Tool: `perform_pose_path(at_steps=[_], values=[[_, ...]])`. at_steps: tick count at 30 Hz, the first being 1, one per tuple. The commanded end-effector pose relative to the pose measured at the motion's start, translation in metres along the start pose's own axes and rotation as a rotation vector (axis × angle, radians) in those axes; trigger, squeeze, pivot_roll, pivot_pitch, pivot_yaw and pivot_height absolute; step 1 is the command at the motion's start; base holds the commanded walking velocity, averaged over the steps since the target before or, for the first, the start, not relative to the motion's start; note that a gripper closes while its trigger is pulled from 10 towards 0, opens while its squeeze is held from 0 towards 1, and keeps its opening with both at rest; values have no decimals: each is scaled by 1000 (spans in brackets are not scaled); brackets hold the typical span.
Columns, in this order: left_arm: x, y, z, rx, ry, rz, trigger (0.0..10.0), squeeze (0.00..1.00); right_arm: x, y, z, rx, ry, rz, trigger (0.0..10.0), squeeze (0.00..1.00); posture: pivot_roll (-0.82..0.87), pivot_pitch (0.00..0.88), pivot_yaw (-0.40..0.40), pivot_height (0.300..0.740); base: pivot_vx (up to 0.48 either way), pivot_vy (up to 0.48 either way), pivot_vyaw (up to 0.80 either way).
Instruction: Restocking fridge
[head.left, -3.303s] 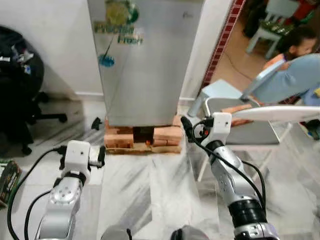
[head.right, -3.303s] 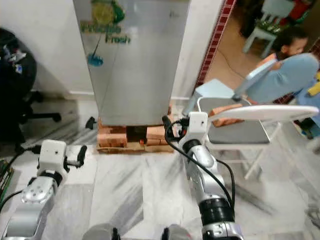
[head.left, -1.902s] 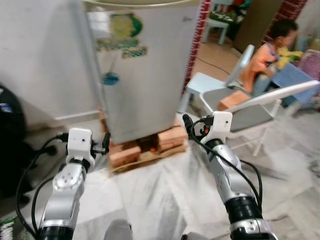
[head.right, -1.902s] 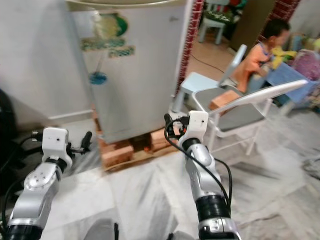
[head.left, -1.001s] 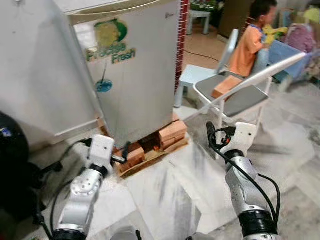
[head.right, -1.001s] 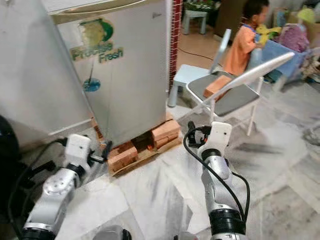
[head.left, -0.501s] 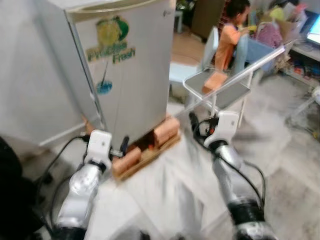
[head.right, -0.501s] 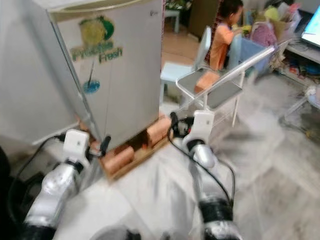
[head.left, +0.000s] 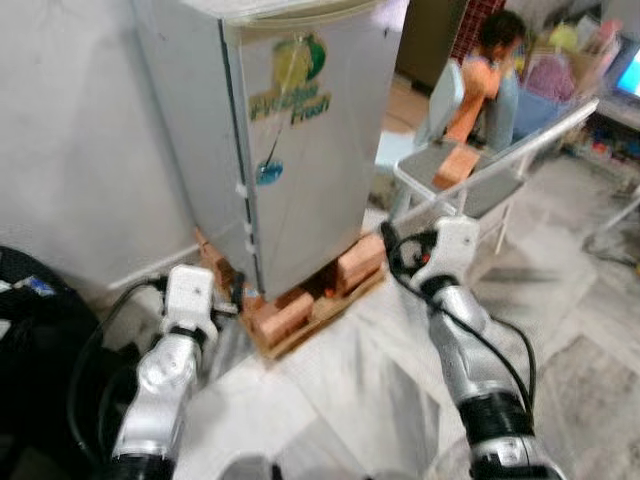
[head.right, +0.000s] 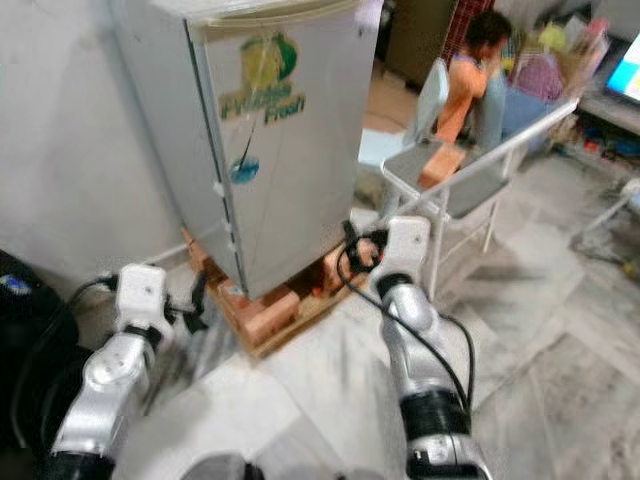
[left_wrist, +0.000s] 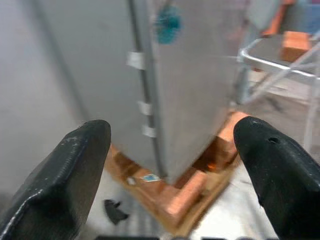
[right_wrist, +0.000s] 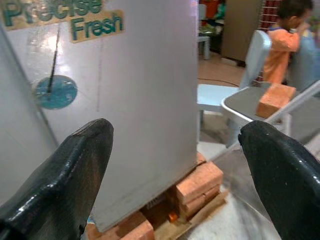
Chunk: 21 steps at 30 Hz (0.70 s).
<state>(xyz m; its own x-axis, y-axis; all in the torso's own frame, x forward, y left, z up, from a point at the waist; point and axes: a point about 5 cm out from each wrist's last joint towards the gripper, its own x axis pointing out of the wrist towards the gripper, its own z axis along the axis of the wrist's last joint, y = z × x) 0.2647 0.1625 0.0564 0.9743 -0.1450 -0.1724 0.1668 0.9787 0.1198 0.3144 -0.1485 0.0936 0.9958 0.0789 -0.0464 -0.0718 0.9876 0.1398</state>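
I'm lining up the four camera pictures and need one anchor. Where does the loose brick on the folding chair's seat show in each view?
Left eye view: brick on the grey seat, upper right, beside the fridge.
Right eye view: brick on the seat, right of centre.
Left wrist view: brick, blurred, in the corner beyond the chair's frame.
Right wrist view: brick on the seat's edge.
Shared landmark: the round blue sticker on the fridge door.
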Motion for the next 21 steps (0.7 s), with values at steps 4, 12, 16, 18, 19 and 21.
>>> perform_pose_path(at_steps=[4,12,16,18,19,21], values=[[2,-4,2,-23,-18,-46,10000,0,4,-1,5,3,-17,1,10000,0,109,0,-42,740,412,127,0],[4,-7,4,-15,-31,-64,10000,0,4,-1,5,-7,-9,4,10000,0,103,0,-37,740,344,323,-361],[4,-10,4,-18,-30,-85,10000,0,5,-2,5,-12,-11,2,10000,0,102,0,-35,740,281,390,-244],[4,-11,4,-15,-32,-92,10000,0,5,-1,5,-12,-12,2,10000,0,102,0,-35,740,281,390,0],[3,-12,4,-9,-31,-98,10000,0,5,-1,5,-14,-13,2,10000,0,103,0,-35,740,274,398,0],[3,-13,3,-12,-30,-106,10000,0,5,-1,5,-17,-13,2,10000,0,103,0,-35,740,272,398,0]])
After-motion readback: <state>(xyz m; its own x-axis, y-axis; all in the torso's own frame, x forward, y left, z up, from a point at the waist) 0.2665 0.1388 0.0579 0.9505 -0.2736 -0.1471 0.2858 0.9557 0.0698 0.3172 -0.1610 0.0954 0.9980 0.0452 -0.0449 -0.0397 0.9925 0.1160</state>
